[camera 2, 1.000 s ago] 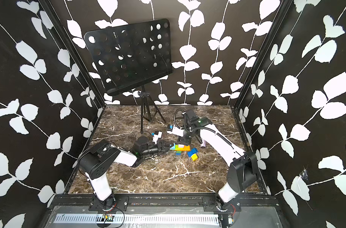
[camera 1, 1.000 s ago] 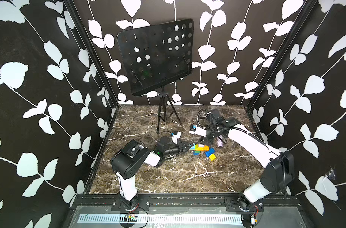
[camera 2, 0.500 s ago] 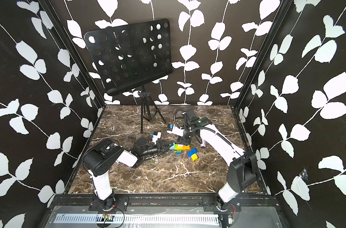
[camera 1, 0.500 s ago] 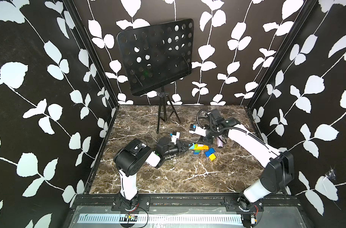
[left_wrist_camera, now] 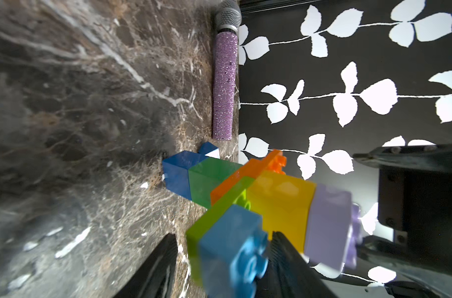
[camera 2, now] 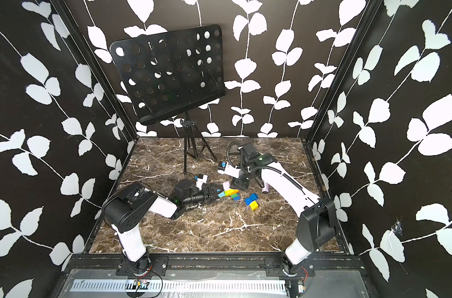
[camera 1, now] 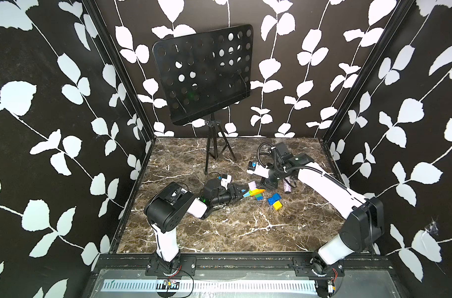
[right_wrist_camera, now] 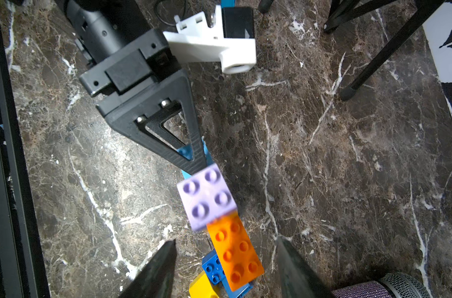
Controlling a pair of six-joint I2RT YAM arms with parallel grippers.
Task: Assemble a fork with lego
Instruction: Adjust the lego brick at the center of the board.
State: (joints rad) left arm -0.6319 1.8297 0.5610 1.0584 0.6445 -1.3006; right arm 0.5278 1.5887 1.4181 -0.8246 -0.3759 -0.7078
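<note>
The fork (camera 1: 255, 193) sits on the worktop (camera 1: 219, 232) between the hands, stem pointing away from the left hand (camera 1: 241, 192), whose parted fingers (left_wrist_camera: 155, 271) loosely straddle its light-blue prong (left_wrist_camera: 232, 245); the right hand (right_wrist_camera: 224, 247) hovers over the fork, empty.

Left arm (camera 1: 166, 238), right arm (camera 1: 322, 184): white shells, black joints; ribbed black cable (camera 1: 311, 167) on right.

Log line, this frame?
left claw: open, astride light-blue prong of fork | right claw: open over orange crossbar | blue and yellow bricks: unattached

Leaf-patterned walls (camera 1: 52, 144), marble floor (camera 1: 219, 232)
</note>
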